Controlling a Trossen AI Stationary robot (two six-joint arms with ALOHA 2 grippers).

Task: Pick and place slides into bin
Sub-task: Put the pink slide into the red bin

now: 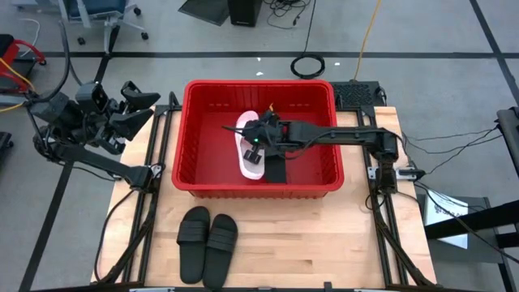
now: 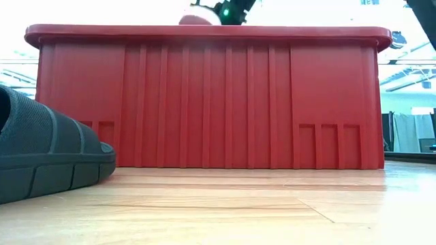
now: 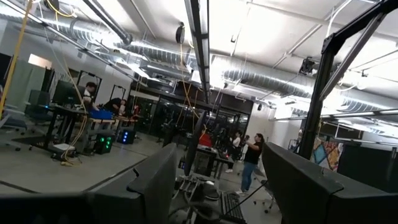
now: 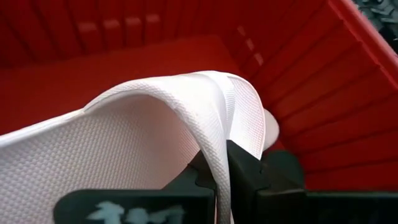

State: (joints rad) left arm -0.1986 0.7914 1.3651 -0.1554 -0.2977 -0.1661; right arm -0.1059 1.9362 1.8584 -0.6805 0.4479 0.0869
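The red bin (image 1: 195, 138) stands at the table's middle; its near wall fills the low view (image 2: 204, 102). My right gripper (image 1: 258, 139) reaches into the bin from the right and is shut on a pale pink slide (image 1: 250, 154). The slide's top shows above the bin's rim in the low view (image 2: 197, 17). A dark, flat shape (image 1: 278, 168) lies on the bin's floor beside it. Two black slides (image 1: 208, 245) lie side by side, soles down, on the table near the front edge. My left gripper (image 3: 227, 186) is open and empty, raised off the table's left side. My right gripper pinches the pale slide's wide strap (image 4: 219, 140) at one side edge, with one finger (image 4: 202, 171) under the strap's arch and the other finger (image 4: 249, 168) outside it. The slide is inside the bin. Whether any part rests on the bin's floor I cannot tell.
The bin's ribbed walls (image 4: 348, 81) stand close around the held slide. The toe of one black slide (image 2: 41, 153) fills the left of the low view. Bare wood (image 1: 324, 235) lies to the right of the black pair. People stand in the room beyond (image 3: 252, 162).
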